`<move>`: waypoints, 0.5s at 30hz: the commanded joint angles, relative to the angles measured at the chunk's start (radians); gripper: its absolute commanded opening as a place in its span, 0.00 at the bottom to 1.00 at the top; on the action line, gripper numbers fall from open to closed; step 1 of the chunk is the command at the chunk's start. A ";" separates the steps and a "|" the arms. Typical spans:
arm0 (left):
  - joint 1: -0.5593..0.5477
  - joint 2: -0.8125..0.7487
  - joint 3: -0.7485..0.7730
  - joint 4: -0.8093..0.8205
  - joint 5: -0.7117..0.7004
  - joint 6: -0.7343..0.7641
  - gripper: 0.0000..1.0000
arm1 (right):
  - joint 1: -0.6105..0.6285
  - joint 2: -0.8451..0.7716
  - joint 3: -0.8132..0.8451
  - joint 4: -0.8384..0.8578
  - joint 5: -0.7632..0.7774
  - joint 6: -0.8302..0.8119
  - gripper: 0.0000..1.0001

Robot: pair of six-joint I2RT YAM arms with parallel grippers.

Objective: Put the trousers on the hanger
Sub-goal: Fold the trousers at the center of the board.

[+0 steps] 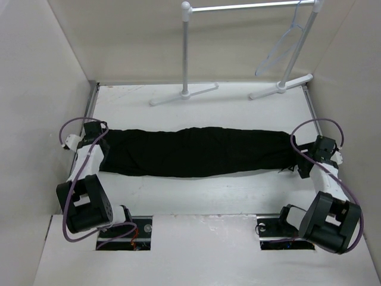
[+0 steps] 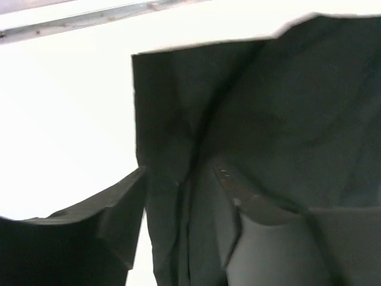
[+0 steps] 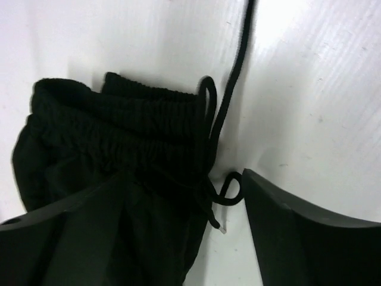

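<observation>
The black trousers [image 1: 196,152] lie stretched out left to right across the table. The leg ends are at the left and the drawstring waist at the right. My left gripper [image 1: 100,132] is at the leg end. In the left wrist view its jaws [image 2: 180,168] stand apart with a fold of the trousers [image 2: 286,107] between them. My right gripper [image 1: 302,162] is at the waist. In the right wrist view it [image 3: 181,176] is wide open over the elastic waistband [image 3: 113,125] and the drawstring [image 3: 229,101]. The pale hanger [image 1: 286,44] hangs on the rack's bar at the back right.
The white rack [image 1: 186,53] stands at the back of the table on two T-shaped feet [image 1: 183,95]. White walls close in both sides. The table's metal edge rail [image 2: 89,18] runs past the leg end.
</observation>
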 commanded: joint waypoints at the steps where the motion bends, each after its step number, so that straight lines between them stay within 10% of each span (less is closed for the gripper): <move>1: -0.083 -0.086 0.025 -0.023 -0.069 0.000 0.47 | 0.002 -0.011 0.036 0.034 0.006 -0.026 0.89; 11: -0.196 -0.218 0.054 -0.023 0.009 0.019 0.48 | 0.007 0.276 0.048 0.218 -0.062 0.038 0.83; 15: -0.232 -0.270 0.052 -0.038 0.023 0.023 0.48 | 0.019 0.316 0.085 0.257 -0.097 0.068 0.21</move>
